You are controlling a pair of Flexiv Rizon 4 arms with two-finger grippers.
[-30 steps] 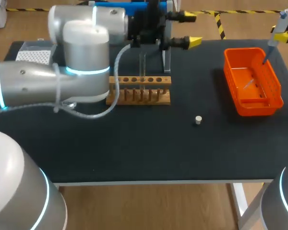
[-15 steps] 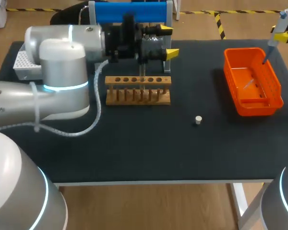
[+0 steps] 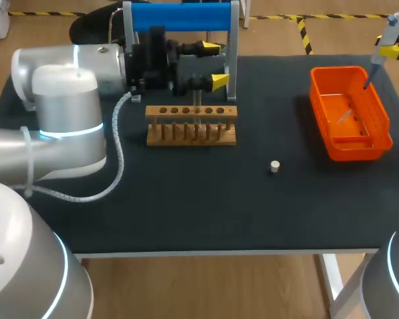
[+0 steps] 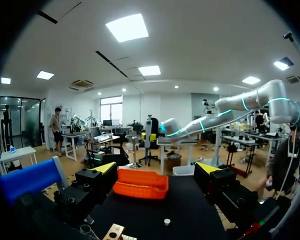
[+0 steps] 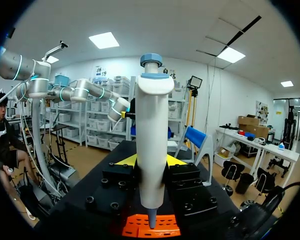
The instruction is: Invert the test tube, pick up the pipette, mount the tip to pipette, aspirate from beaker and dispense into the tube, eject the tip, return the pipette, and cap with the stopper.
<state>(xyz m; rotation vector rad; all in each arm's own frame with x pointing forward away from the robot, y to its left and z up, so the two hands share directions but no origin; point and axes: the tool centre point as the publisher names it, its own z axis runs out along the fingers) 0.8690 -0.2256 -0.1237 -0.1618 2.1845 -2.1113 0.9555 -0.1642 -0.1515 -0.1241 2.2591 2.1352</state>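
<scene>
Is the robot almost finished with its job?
Not yet. The tube stands in the wooden rack. The right gripper holds the pipette above the orange basket. Left: putting it back, then capping; the stopper lies loose on the table.

Stopper [image 3: 274, 166] between rack [image 3: 191, 125] and basket [image 3: 338, 68]

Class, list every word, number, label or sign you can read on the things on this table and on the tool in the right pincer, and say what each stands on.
No text can be read.
Pipette in the right pincer: white body, blue cap, no legible print.
Orange basket: no marking shows.
Wooden test tube rack: no marking shows.
Stopper: too small to tell.
Blue stand: no marking shows.
</scene>
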